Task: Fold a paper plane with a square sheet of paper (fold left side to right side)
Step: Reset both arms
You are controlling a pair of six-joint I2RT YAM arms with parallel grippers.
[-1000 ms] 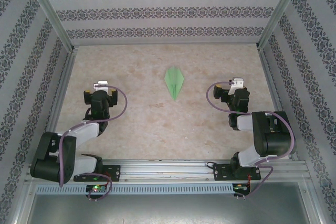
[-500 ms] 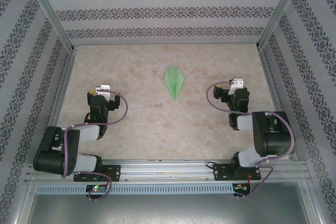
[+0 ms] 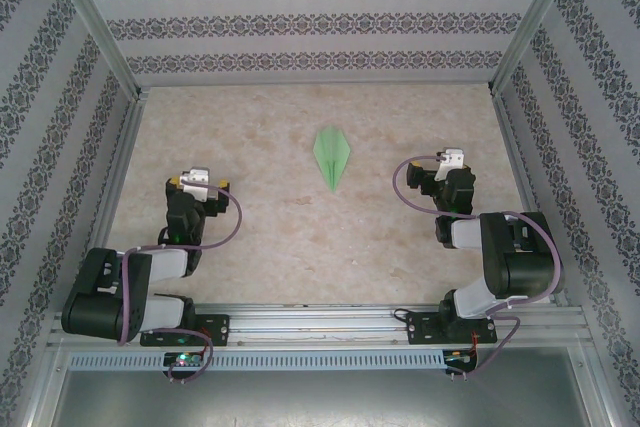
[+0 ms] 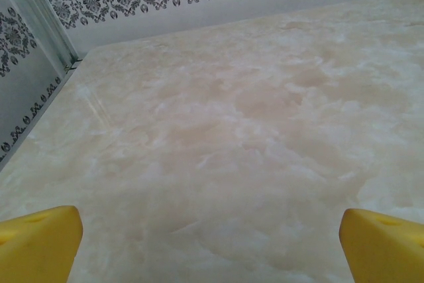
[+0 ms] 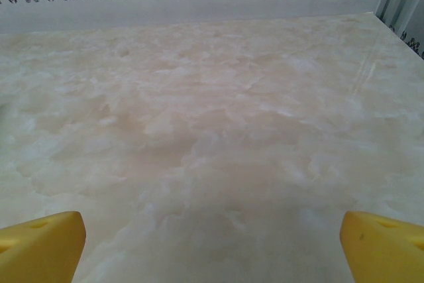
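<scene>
Folding looks finished: the paper plane [image 3: 332, 155] lies ahead of and between the left claw [image 3: 197, 178] and right claw [image 3: 452, 160], both gaping and empty, so only parking remains.

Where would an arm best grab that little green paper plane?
Probably the wider far half of the paper plane, from straight above, pinching across its centre fold. It lies flat on the table, so side edges offer no hold, and the near tip tapers thin.

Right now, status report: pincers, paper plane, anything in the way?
Left pincer open, empty. Right pincer open, empty. Paper plane folded, lying mid table, apart from both pincers. Nothing lies between.
</scene>
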